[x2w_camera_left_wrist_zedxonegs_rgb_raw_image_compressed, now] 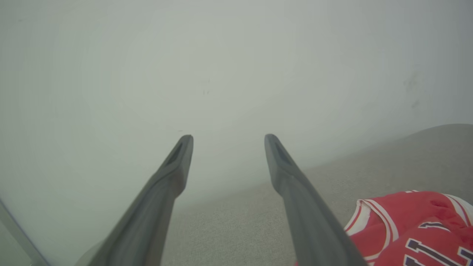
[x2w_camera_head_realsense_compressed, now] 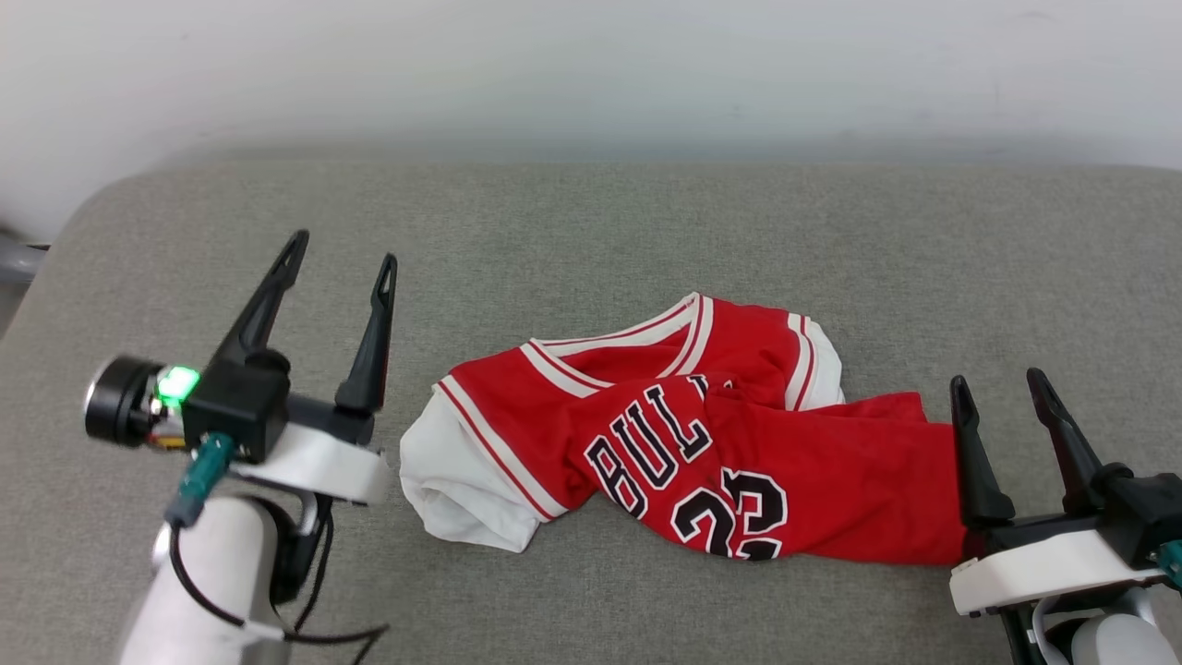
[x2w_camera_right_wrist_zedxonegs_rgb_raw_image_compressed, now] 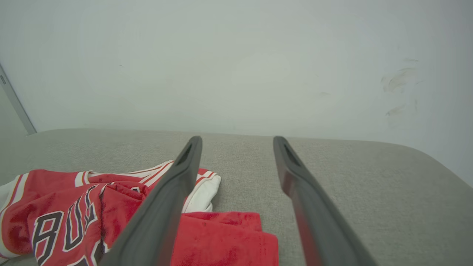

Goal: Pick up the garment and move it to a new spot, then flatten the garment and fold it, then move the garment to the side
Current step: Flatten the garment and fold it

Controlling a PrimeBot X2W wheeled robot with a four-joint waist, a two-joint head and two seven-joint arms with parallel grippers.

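**Two spread hands flanking a crumpled red jersey**

Nearest the viewer, the left hand (x2w_camera_head_realsense_compressed: 343, 251) and the right hand (x2w_camera_head_realsense_compressed: 997, 380) are hovering with fingers spread wide, gripping nothing. A likely slip: the garment (x2w_camera_head_realsense_compressed: 739, 443) is lying bunched and twisted, so a pinch may be catching only one layer, leaving the rest dragging or a sleeve snagging. It is lying between the hands on the grey counter (x2w_camera_head_realsense_compressed: 646, 231). Its red hem is reaching the right hand's left finger, contact unclear, and its white sleeve is sitting just right of the left hand's base. Beyond the fingertips, bare counter is running to a pale wall (x2w_camera_head_realsense_compressed: 591, 74).
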